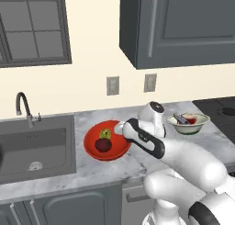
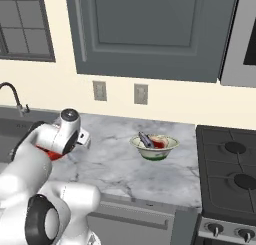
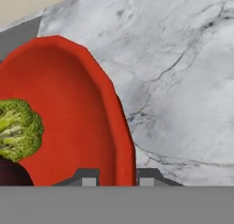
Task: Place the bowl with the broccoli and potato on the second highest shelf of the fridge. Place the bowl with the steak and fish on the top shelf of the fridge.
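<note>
A red bowl (image 1: 117, 150) sits on the marble counter next to the sink, with the green broccoli (image 1: 105, 134) and the dark maroon potato (image 1: 103, 145) inside it. My gripper (image 1: 122, 130) is down at the bowl's right rim. In the hand view the gripper (image 3: 118, 178) straddles the rim of the red bowl (image 3: 77, 104), one fingertip (image 3: 90, 178) inside and the other outside, not yet shut on it. The broccoli (image 3: 18, 127) and the potato (image 3: 11, 175) lie at the left. To the right stands a pale bowl (image 1: 189, 126) with the steak (image 2: 159, 142) and fish (image 2: 145, 139). The fridge and its shelves are out of view.
A sink (image 1: 36, 146) with a black faucet (image 1: 22, 107) lies left of the red bowl. A black stove (image 2: 230, 174) borders the counter on the right. Dark wall cabinets (image 1: 183, 26) hang above the counter (image 2: 115, 164).
</note>
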